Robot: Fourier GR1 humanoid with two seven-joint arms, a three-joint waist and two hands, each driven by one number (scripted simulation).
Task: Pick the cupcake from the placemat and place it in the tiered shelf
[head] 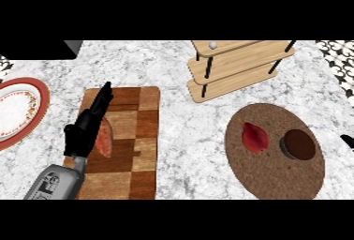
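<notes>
1. The desk (pixel 173 70) is grey-white marble and takes up pretty much the whole head view. I'll use the placemat as my landmark for everything else.
2. The placemat (pixel 276 173) is a round brown cork-looking disc sitting toward the lower right side of the desk.
3. A wooden cutting board (pixel 135 140), checkered in light and dark blocks, lies well to the left of the placemat.
4. The tiered shelf (pixel 235 65) is up beyond the placemat and a bit to its left: light wood tiers on black posts, tilted in the view. There's a small pale round thing on its top tier; can't tell what it is.
5. A plate (pixel 17 110) with a red patterned rim is way off to the left of the placemat, past the cutting board, cut off by the view's edge.
6. My left robot hand (pixel 88 126) hangs over the cutting board, far left of the placemat, fingers straight and relaxed, holding nothing.
7. The cupcake (pixel 299 144) sits on the placemat, right half, dark brown top facing up.
8. A red pepper-ish thing (pixel 255 138) lies just left of the cupcake, on the placemat too.
9. An orange-red food item (pixel 104 140) lies on the cutting board, partly under my left robot hand.
10. My right robot hand (pixel 348 141): only a black tip shows just right of the placemat, so I can't tell its state.
</notes>
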